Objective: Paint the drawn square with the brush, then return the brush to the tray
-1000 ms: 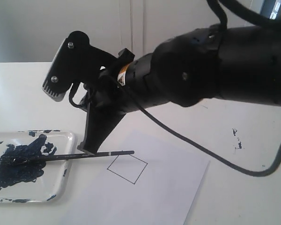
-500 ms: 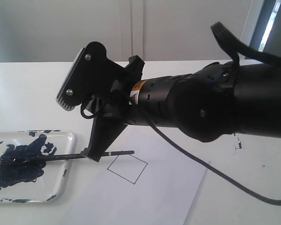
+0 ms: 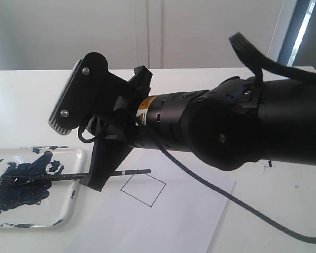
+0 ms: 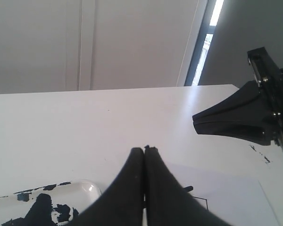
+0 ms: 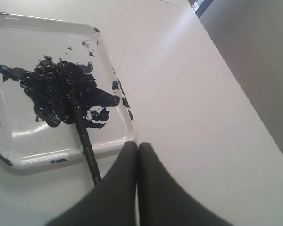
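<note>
See brush (image 3: 68,177) lying flat, tip sunk in the paint blob on tray (image 3: 60,203), handle out over the rim onto paper (image 3: 189,211); likely parked so to load paint and leave a free end to grab. Find square (image 3: 142,190) on the paper near the handle end, outline only, so painting not begun. Read right gripper (image 3: 96,181) high above the handle by the tray rim, fingers (image 5: 125,162) pressed together, pinching nothing; probably need spreading before any grab. Get from right wrist view what exterior hides: handle passing below the shut fingers, not between. Lose square there. Catch left gripper (image 4: 145,149) only in left wrist view, fingers pressed together, empty, above counter (image 4: 85,122).
</note>
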Controlling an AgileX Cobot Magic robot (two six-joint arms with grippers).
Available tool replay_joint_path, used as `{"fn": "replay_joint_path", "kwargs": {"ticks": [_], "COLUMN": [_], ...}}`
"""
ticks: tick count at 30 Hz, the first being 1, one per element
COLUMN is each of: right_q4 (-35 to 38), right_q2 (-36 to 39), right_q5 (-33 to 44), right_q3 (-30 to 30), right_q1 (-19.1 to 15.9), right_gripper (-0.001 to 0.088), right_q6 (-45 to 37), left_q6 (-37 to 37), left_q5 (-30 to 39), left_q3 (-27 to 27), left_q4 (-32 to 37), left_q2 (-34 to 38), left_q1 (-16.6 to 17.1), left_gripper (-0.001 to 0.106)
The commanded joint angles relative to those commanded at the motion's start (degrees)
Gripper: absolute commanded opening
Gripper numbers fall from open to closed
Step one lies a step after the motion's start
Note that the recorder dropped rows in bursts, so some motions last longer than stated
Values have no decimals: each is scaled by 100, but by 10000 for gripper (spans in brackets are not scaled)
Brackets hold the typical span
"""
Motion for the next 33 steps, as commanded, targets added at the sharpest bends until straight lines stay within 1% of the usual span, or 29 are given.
{"fn": "replay_joint_path", "kwargs": {"ticks": [12, 15, 17, 19, 21, 23, 24, 26, 27, 28, 29, 30, 33], "right_q4": [-12, -12, -12, -12, -12, -12, -12, -12, -12, -12, -12, -37, -82], "right_q2": [0, 0, 0, 11, 71, 149, 175, 253, 280, 310, 350, 371, 471], "right_q5": [1, -86, -94, -126, -126, -156, -156, -168, -168, -168, -168, -168, -206], "right_q3": [0, 0, 0, 0, 0, 0, 0, 0, 0, 0, 0, 0, 0], "right_q1": [0, 0, 0, 0, 0, 0, 0, 0, 0, 0, 0, 0, 0], "right_gripper": [0, 0, 0, 0, 0, 0, 0, 0, 0, 0, 0, 0, 11], "right_q6": [0, 0, 0, 0, 0, 0, 0, 0, 0, 0, -14, -14, -98], "left_q6": [17, 17, 193, 456, 482, 469, 433, 351, 246, 186, 58, -226, -922], "left_q5": [-46, 43, 162, 450, 646, 662, 615, 551, 551, 565, 565, 565, 560], "left_q3": [0, 0, -72, -246, -446, -554, -581, -585, -585, -585, -585, -585, -585], "left_q4": [1, 1, 110, 436, 1022, 1612, 1848, 1894, 1941, 2033, 2267, 2575, 3349], "left_q2": [0, 0, 4, 40, 109, 165, 201, 251, 290, 320, 338, 383, 477], "left_q1": [0, 0, 0, 0, 0, 0, 0, 0, 0, 0, 0, 0, 0], "left_gripper": [0, 0, 0, 4, 67, 172, 257, 383, 473, 525, 575, 602, 605]}}
